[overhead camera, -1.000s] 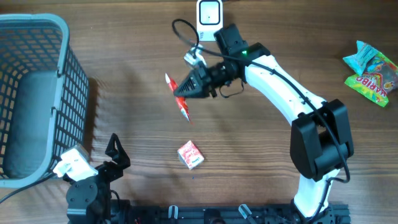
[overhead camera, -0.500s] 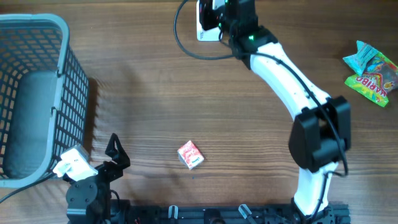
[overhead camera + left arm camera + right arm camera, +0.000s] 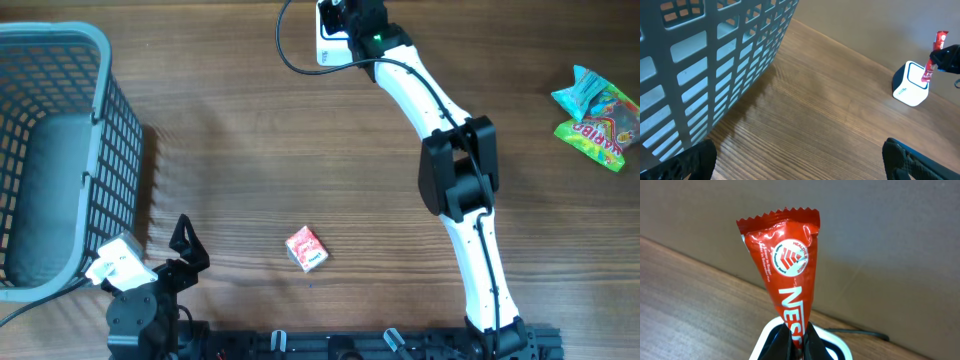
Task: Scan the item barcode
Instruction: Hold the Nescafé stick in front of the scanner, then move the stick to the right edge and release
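Even soft light, faint shadows, sharp focus

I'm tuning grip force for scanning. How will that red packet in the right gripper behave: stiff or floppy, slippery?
Probably fairly stiff: the packet juts straight out of the right gripper with no sag. Likely light, since it looks slim and flat. Its glossy film shows glare, so it may slip under a weak pinch.
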Robot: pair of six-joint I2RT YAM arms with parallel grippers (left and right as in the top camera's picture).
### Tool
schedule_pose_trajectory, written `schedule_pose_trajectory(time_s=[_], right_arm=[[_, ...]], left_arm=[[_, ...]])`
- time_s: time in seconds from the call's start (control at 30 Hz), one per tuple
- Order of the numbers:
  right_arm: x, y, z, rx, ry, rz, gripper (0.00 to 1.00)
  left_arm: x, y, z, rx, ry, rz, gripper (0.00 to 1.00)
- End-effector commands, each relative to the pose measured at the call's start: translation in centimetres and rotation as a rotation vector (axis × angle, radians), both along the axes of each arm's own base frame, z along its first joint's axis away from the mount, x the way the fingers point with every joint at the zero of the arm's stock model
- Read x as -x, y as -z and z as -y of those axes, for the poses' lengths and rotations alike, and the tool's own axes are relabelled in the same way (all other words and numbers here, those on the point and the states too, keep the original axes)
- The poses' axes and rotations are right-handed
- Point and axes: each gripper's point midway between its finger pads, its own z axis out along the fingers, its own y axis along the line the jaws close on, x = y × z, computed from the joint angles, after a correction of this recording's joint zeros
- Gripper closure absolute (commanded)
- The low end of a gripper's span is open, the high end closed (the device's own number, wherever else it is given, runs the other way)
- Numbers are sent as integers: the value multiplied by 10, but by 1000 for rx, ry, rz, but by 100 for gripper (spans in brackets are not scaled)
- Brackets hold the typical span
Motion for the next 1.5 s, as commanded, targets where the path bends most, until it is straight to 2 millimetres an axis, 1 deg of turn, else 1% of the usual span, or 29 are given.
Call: schedule_pose_trajectory(time_s=[0.0,0.07,0.17,0.23,0.27,0.37,0.4,0.43,0.5,0.53,0.57,0.6,0.63,0.7,0.73,0.77,0.8,0.83,0.87,0.93,1.0,1.1,1.13,1.17,1.23,1.27,1.33,1.4,1.47], right_arm=[[-10,5,-1,-22,33,34,96],[-10,5,-3,-49,36,28,96],[-7,19,-1,-35,39,-11,96],[-6,21,0,-34,43,-28,96],[-4,8,7,-56,82,-54,96],[6,-45,27,-99,143,-88,96],[19,-78,54,-130,237,-117,96],[35,-102,90,-153,355,-155,96],[62,-121,144,-169,529,-221,96],[75,-123,172,-174,620,-258,96],[92,-120,208,-190,737,-315,95],[112,-107,249,-200,853,-402,96],[128,-94,281,-187,935,-473,96],[151,-70,331,-148,1039,-576,96],[166,-50,366,-136,1114,-641,96],[176,-39,385,-133,1158,-678,96],[192,-21,408,-126,1211,-736,96],[206,-5,423,-120,1247,-788,96],[226,11,437,-122,1308,-852,96],[257,35,453,-145,1417,-943,96],[283,49,461,-163,1504,-1014,96],[300,53,464,-145,1531,-1073,96],[308,52,466,-150,1580,-1080,96],[320,47,475,-151,1703,-1046,96],[330,46,485,-170,1827,-997,96],[337,45,494,-189,1916,-954,96],[345,45,512,-221,2010,-888,96],[343,46,529,-251,2018,-843,96],[334,49,542,-261,1981,-804,96]], left_arm=[[0,0,-1,-14,-1,3,0],[0,0,-1,-14,-1,3,0],[0,0,-1,-14,-1,3,0],[0,0,-1,-14,-1,3,0],[0,0,-1,-14,-1,3,0],[0,0,-1,-14,-1,3,0],[0,0,-1,-14,-1,3,0],[0,0,-1,-14,-1,3,0],[0,0,-1,-14,-1,3,0],[0,0,-1,-14,-1,3,0],[0,0,-1,-14,-1,3,0],[0,0,-1,-14,-1,3,0],[0,0,-1,-14,-1,3,0],[0,0,-1,-14,-1,3,0],[0,0,-1,-14,-1,3,0],[0,0,-1,-14,-1,3,0],[0,0,-1,-14,-1,3,0],[0,0,-1,-14,-1,3,0],[0,0,-1,-14,-1,3,0],[0,0,-1,-14,-1,3,0],[0,0,-1,-14,-1,3,0],[0,0,-1,-14,-1,3,0],[0,0,-1,-14,-1,3,0],[0,0,-1,-14,-1,3,0],[0,0,-1,-14,-1,3,0],[0,0,-1,-14,-1,3,0],[0,0,-1,-14,-1,3,0],[0,0,-1,-14,-1,3,0],[0,0,-1,-14,-1,3,0]])
